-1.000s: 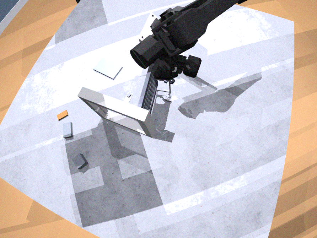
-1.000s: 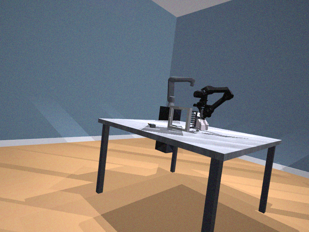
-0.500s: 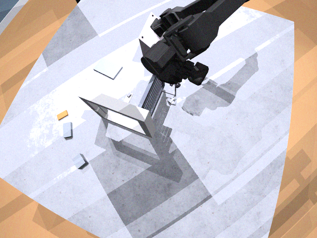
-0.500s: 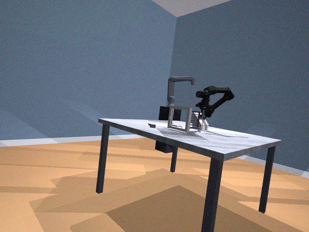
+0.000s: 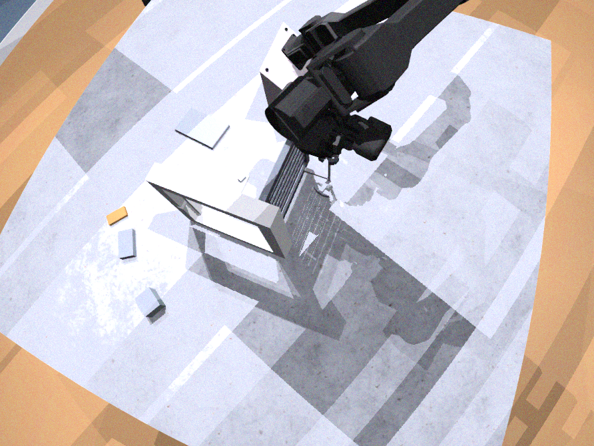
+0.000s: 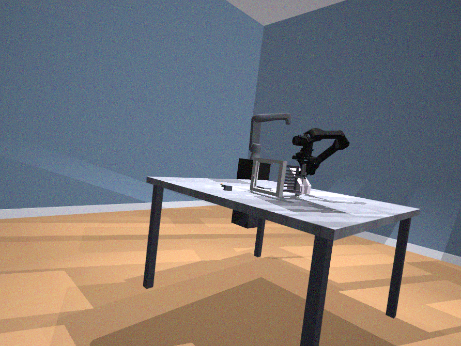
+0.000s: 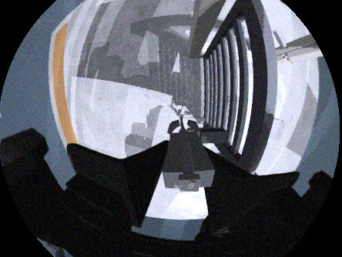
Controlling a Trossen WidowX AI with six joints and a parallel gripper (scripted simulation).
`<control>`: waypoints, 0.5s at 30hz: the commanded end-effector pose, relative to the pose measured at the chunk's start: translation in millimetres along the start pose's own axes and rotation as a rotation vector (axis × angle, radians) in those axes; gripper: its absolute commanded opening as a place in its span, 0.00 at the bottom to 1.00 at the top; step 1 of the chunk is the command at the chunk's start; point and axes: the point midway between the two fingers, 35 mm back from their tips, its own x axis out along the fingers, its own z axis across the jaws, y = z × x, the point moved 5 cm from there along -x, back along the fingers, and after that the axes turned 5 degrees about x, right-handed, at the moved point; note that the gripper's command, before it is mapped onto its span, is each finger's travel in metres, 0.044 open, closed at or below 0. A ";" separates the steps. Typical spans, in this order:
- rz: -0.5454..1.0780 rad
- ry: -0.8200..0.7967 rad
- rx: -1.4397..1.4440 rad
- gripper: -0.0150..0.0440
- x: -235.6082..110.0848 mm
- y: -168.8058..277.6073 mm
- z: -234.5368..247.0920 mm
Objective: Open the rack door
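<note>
The rack door (image 5: pixel 288 184) (image 6: pixel 290 179) is a dark slatted panel; its dark outer edge (image 7: pixel 260 96) fills the right of the wrist view. It stands swung out roughly square to the light grey frame (image 5: pixel 282 229) (image 6: pixel 281 178). The thin upright handle (image 5: pixel 329 170) stands off the door's face on a dark bracket (image 7: pixel 216 135); its upper part is hidden by the gripper, and its exact turn is hard to judge. My gripper (image 5: pixel 331 159) (image 6: pixel 303 173) (image 7: pixel 183 147) points down at the handle, fingers part-way open on both sides of it. Whether a finger touches it is unclear.
An orange block (image 5: pixel 116 216), two grey blocks (image 5: pixel 126 243) (image 5: pixel 150 302) and a thin flat plate (image 5: pixel 211 130) lie on the table (image 5: pixel 407 408) (image 6: pixel 372 219). A tiny piece (image 5: pixel 241 179) lies behind the frame. A pale bracket (image 5: pixel 283 57) stands under the arm. A grey arm (image 6: pixel 256 134) stands beyond the table.
</note>
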 end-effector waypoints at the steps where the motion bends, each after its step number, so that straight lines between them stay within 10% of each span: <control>1: -0.005 -0.002 0.007 0.68 -1.1 0.2 0.5; 15: -0.049 -0.002 0.039 0.74 -19.2 1.7 0.7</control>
